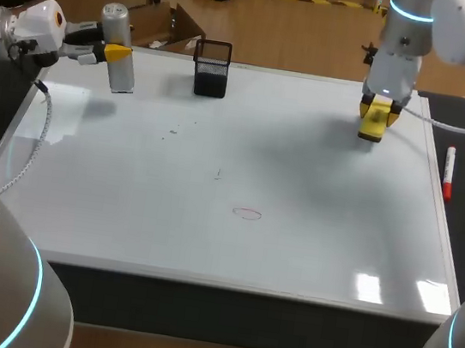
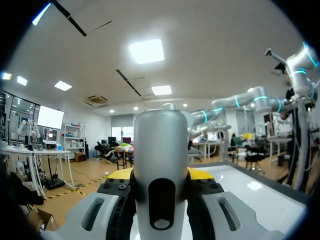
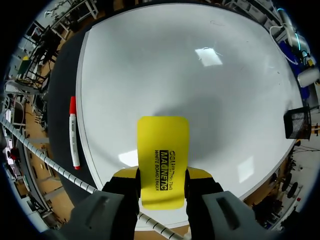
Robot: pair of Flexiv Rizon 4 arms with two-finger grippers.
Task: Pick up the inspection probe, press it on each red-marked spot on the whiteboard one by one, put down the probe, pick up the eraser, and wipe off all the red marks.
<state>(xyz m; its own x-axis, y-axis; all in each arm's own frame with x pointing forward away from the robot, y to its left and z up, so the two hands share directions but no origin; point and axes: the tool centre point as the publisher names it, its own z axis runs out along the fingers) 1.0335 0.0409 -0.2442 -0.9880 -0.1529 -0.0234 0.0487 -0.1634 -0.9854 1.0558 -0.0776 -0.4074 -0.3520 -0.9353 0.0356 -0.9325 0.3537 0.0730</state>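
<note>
My left gripper [image 1: 118, 51] is shut on the silver cylindrical inspection probe [image 1: 120, 46], held upright above the whiteboard's far left corner. In the left wrist view the probe [image 2: 160, 170] stands between the two fingers of the left gripper [image 2: 161, 176]. My right gripper [image 1: 377, 118] is shut on the yellow eraser [image 1: 374, 123] above the board's far right part; the eraser [image 3: 163, 161] sits between the fingers of the right gripper [image 3: 162, 175]. A small red oval mark [image 1: 248, 214] lies on the whiteboard [image 1: 316, 194] near the middle front.
A black mesh pen holder [image 1: 212, 68] stands at the board's far edge. A red-capped marker [image 1: 448, 171] lies on the dark mat right of the board, also seen beside the eraser [image 3: 74, 132]. Faint dark specks [image 1: 219, 173] dot the board's centre.
</note>
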